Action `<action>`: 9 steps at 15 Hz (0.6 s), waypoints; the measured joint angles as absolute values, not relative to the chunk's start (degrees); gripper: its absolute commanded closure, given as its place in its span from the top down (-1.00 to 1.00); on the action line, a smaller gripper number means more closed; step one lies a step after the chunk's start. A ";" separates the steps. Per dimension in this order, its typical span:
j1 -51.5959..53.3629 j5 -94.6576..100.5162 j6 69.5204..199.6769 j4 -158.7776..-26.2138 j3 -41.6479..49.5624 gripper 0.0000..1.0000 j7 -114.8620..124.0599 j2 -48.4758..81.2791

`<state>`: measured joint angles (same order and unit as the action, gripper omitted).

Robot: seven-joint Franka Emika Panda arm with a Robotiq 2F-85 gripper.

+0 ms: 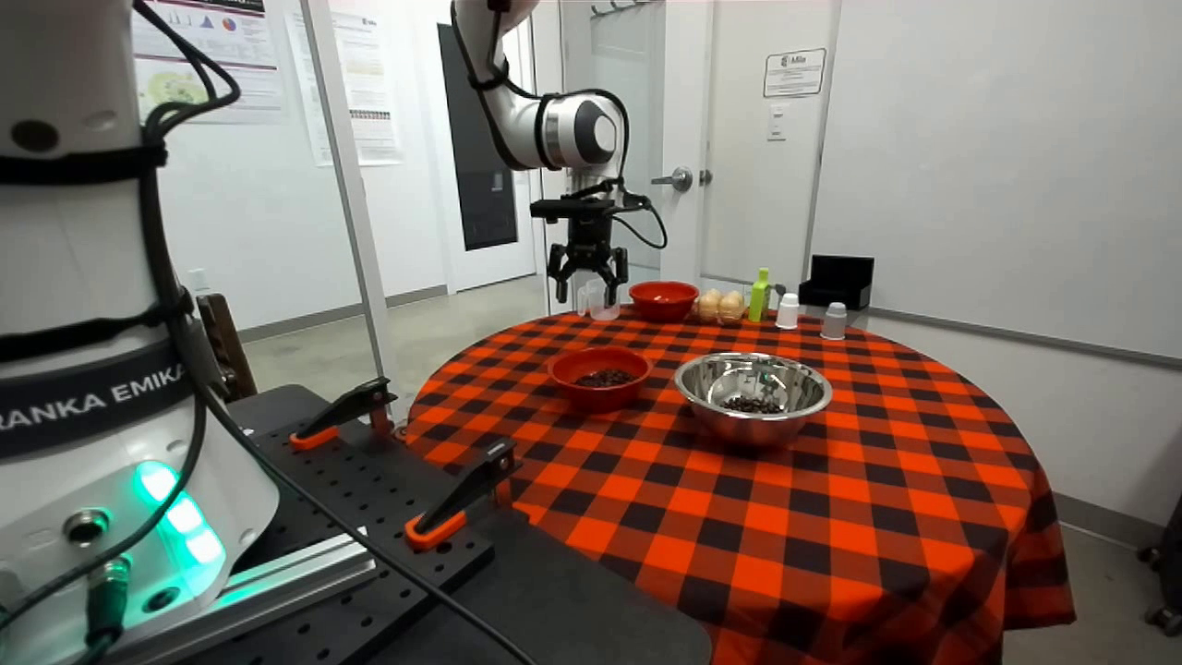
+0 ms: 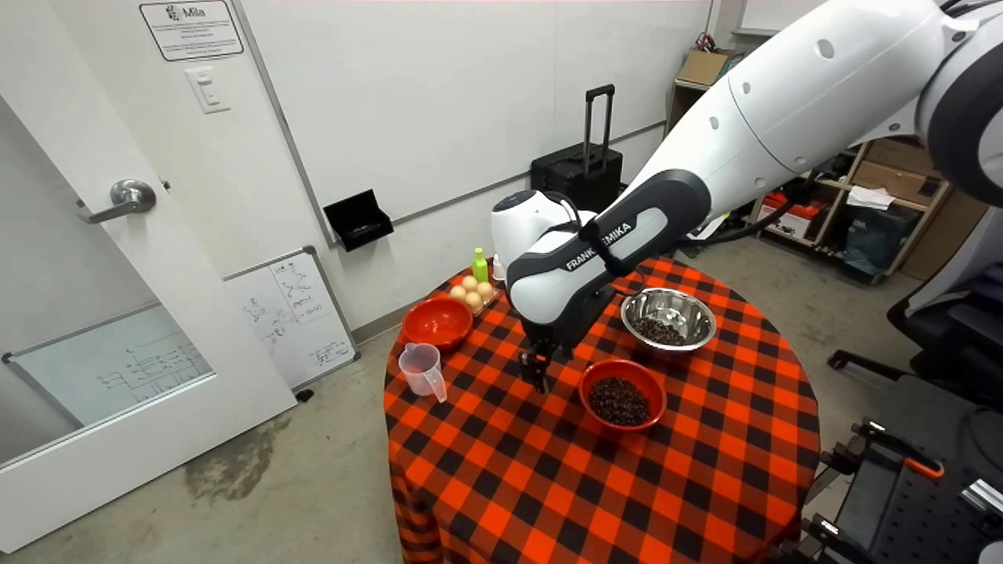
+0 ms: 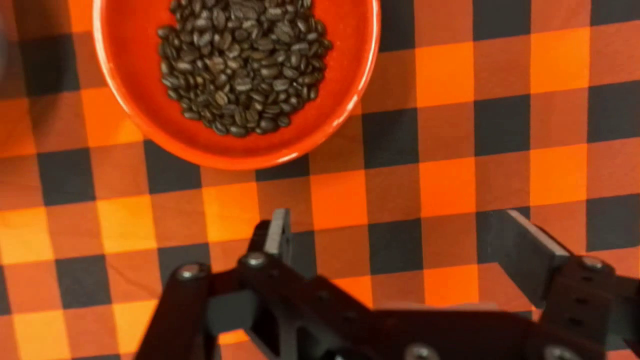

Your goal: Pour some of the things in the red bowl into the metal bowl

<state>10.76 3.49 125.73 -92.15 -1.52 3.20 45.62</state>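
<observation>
Red bowl [image 1: 600,399] sat on the checked cloth [image 1: 739,536], dark beans [image 3: 245,70] inside. Metal bowl [image 1: 753,431] stood near it, rims apart, some beans in there too. From where I stood, gripper [image 3: 400,240] hung above the cloth near the red bowl, fingers [image 3: 525,250] spread wide apart. Second red bowl [image 2: 437,323] sat well away from those two, between a clear measuring cup [image 2: 421,366] and some eggs [image 2: 472,292].

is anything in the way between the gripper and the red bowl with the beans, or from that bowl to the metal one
Nothing visible. In the wrist view, only tablecloth shows between the gripper and the red bowl; in an exterior view, only tablecloth lies between that bowl and the metal bowl.
</observation>
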 measured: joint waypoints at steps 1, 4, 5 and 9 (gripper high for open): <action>11.14 3.74 123.32 -91.56 -1.22 1.00 4.72 45.40; 11.96 3.88 118.20 -90.64 -1.16 1.00 7.85 44.47; 12.11 3.88 117.50 -90.64 -1.17 1.00 8.40 44.30; 11.26 3.74 117.54 -90.91 -0.88 1.00 10.45 45.20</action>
<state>11.26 3.74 117.54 -90.91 -0.88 10.45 45.20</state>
